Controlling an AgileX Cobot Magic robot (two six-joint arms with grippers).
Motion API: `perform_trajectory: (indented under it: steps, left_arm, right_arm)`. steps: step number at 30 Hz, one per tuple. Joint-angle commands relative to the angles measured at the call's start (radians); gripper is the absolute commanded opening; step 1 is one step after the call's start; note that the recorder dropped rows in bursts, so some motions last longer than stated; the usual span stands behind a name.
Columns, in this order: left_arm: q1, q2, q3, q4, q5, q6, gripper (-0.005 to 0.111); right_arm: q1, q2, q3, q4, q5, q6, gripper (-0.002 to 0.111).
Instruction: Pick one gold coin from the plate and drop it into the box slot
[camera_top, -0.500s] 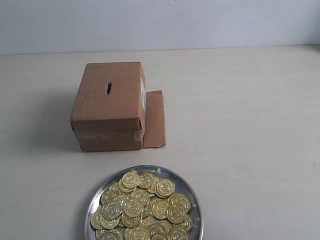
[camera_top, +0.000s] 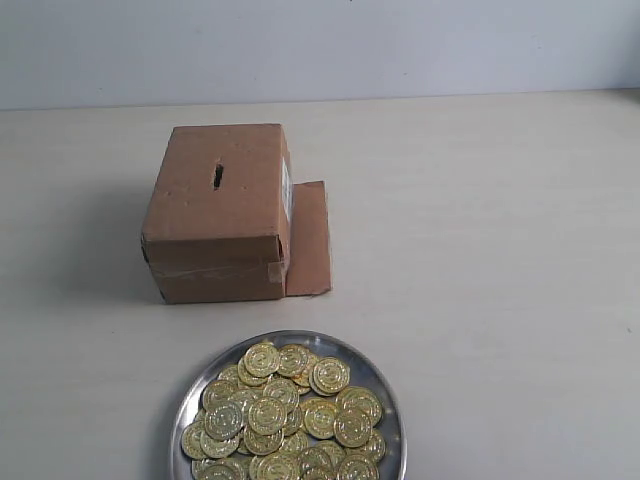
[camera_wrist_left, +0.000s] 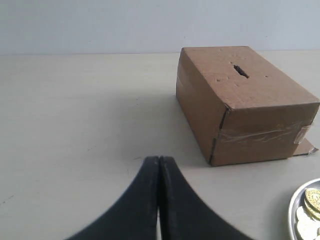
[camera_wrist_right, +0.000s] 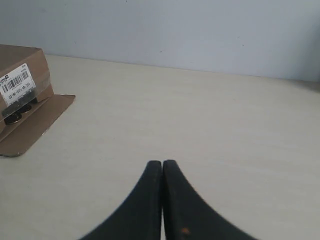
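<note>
A round silver plate (camera_top: 192, 399) heaped with several gold coins (camera_top: 282, 410) sits at the table's near edge in the exterior view. Behind it stands the brown cardboard box (camera_top: 215, 245), with a dark slot (camera_top: 217, 176) in its top and a loose flap (camera_top: 309, 240) lying flat on its right. Neither arm shows in the exterior view. In the left wrist view, my left gripper (camera_wrist_left: 159, 161) is shut and empty over bare table, apart from the box (camera_wrist_left: 250, 110), its slot (camera_wrist_left: 240, 71) and the plate's rim (camera_wrist_left: 291, 210). The right gripper (camera_wrist_right: 162, 163) is shut and empty too, off to the side of the flap (camera_wrist_right: 31, 129).
A pale wall runs along the far edge of the beige table (camera_top: 480, 250). The white barcode label (camera_wrist_right: 16, 83) sits on the box side that faces the right wrist camera.
</note>
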Motion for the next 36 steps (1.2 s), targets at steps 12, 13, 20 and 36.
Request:
perform_trajectory:
  steps: [12, 13, 20, 36]
  left_arm:
    - [-0.006, -0.004, -0.001, -0.002, -0.006, -0.004, 0.0]
    - [-0.006, -0.004, -0.001, -0.002, -0.006, -0.004, 0.0]
    - [-0.006, -0.004, -0.001, -0.002, -0.006, -0.004, 0.0]
    - [-0.006, -0.004, -0.001, -0.002, -0.006, -0.004, 0.0]
  right_arm:
    - [-0.006, -0.005, 0.005, 0.0, -0.003, 0.0, 0.0]
    - [-0.006, -0.005, 0.005, 0.0, -0.003, 0.0, 0.0]
    - [-0.006, -0.005, 0.005, 0.0, -0.003, 0.0, 0.0]
    - [-0.006, -0.005, 0.005, -0.032, -0.035, -0.005, 0.0]
